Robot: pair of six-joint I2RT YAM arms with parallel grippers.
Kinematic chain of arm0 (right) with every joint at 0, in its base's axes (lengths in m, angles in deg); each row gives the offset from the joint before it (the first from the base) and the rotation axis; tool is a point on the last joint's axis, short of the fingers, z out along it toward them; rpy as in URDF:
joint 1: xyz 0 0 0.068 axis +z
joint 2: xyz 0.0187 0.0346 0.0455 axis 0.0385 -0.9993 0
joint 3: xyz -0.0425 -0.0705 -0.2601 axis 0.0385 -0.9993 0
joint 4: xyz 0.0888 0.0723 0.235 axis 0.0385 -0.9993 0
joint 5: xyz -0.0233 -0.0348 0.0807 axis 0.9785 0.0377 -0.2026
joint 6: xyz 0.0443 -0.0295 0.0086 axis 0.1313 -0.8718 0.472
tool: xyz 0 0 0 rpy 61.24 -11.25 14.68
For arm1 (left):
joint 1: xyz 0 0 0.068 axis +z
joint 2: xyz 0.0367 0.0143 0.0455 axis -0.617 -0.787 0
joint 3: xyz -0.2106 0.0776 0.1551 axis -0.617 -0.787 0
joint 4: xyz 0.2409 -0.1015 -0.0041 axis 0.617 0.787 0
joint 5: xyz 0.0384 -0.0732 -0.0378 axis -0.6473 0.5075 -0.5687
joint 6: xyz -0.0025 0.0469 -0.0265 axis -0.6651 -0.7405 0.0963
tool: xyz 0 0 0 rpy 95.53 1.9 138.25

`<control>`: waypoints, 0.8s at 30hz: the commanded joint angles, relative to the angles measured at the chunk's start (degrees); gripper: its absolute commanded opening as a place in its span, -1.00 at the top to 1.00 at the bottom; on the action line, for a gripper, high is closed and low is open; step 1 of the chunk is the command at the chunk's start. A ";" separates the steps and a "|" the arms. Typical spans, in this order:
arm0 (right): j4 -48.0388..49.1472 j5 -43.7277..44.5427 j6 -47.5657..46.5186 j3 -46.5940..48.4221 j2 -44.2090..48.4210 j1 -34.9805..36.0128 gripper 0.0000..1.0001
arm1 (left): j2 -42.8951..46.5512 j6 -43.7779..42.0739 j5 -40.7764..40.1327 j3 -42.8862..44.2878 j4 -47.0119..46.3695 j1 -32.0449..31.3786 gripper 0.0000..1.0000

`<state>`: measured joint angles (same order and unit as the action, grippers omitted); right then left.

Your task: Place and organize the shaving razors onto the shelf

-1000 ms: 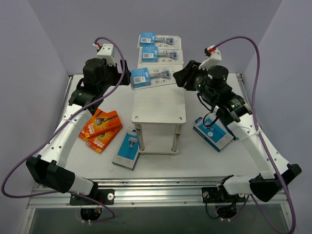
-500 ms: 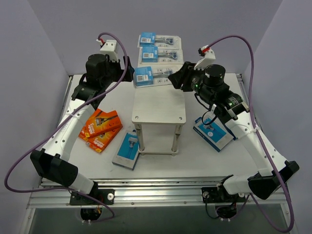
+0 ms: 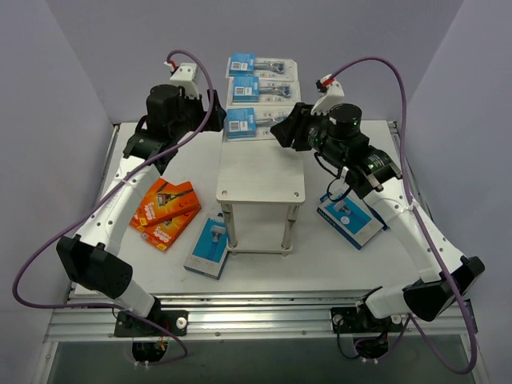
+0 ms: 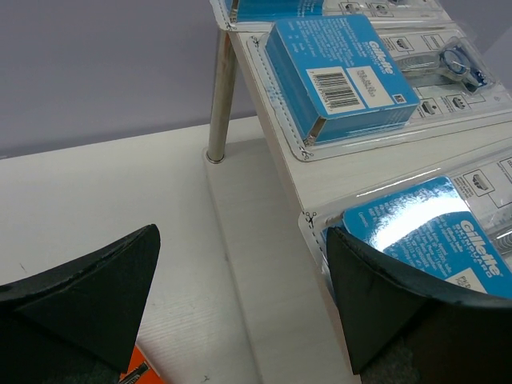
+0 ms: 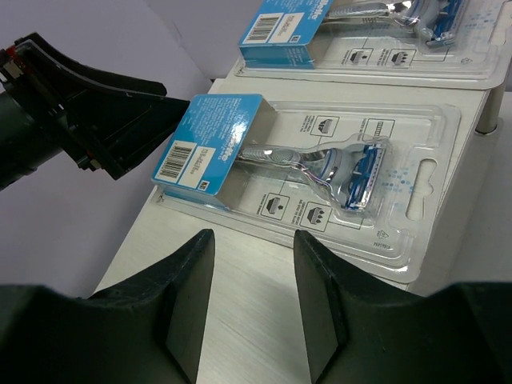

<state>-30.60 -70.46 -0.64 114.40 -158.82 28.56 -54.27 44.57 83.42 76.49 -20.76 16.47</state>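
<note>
Third blister pack (image 5: 320, 172) lies flat on shelf (image 5: 240, 344). The right gripper (image 5: 252, 240) is half-spread and the left gripper (image 4: 240, 236) wide, both empty. Withdraw straight back; avoid snagging its edge.

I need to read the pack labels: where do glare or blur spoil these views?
Left wrist: glare whitens the blue card of the nearest blister pack; the left fingers are dark and soft-edged. Right wrist: the right fingers are blurred, the same pack sharp. Top external: even light, no glare.

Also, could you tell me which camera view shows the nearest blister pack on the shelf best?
The right wrist view: the nearest blister pack lies whole, razor and blue card clear. The top external view shows it small, partly behind the right gripper; the left wrist view catches only its card.
</note>
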 commanded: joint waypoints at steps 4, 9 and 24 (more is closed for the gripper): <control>-0.57 -0.30 -1.79 3.78 -2.01 1.49 0.21 | -1.50 0.49 1.97 4.17 -2.39 -0.26 -0.88; -1.81 0.31 -1.96 4.57 -3.41 2.19 0.21 | -2.29 0.05 2.23 5.14 -2.12 -0.26 -0.88; -5.32 3.65 -2.40 8.35 -7.98 4.74 0.20 | 1.04 -4.16 -4.26 3.83 -0.19 0.18 -0.88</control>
<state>-35.52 -68.76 -2.30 120.04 -165.78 32.78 -56.91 43.17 82.92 79.46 -20.41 16.45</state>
